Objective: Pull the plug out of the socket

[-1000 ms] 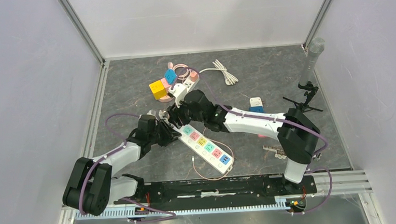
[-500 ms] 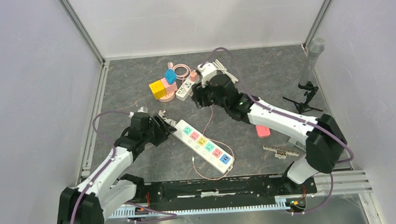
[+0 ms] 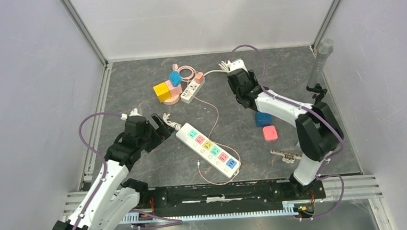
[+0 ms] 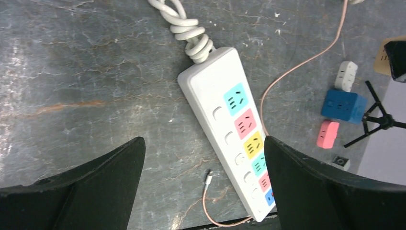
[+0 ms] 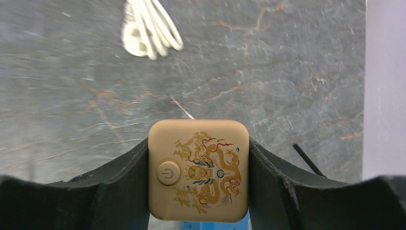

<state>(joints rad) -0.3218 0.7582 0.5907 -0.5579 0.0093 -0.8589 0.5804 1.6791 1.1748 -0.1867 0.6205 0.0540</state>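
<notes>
As far as I can judge, you have the main part of the job done: the right gripper [image 5: 198, 178] is closed on the plug [image 5: 198, 153], a tan square block with a dragon print and a round button on its face. It seems to hold the block lifted above the bare table [image 5: 287, 72], toward the back right, well apart from the power strip [image 3: 209, 149]. In the left wrist view the coloured sockets [image 4: 245, 123] of the strip all look free and nothing is inserted in any of them, so I take the plug as pulled off. The strip lies flat near the middle of the table, with its white cord [image 4: 191, 36] coiled at one end. The left gripper [image 4: 203, 143] is open and holds nothing; it hangs near the cord end of the strip and does not grip it. I can tell from these views that it does not press the strip down at all. What is left is small, in my opinion: you put the plug down somewhere on the table, release it, and bring both arms away from the strip
</notes>
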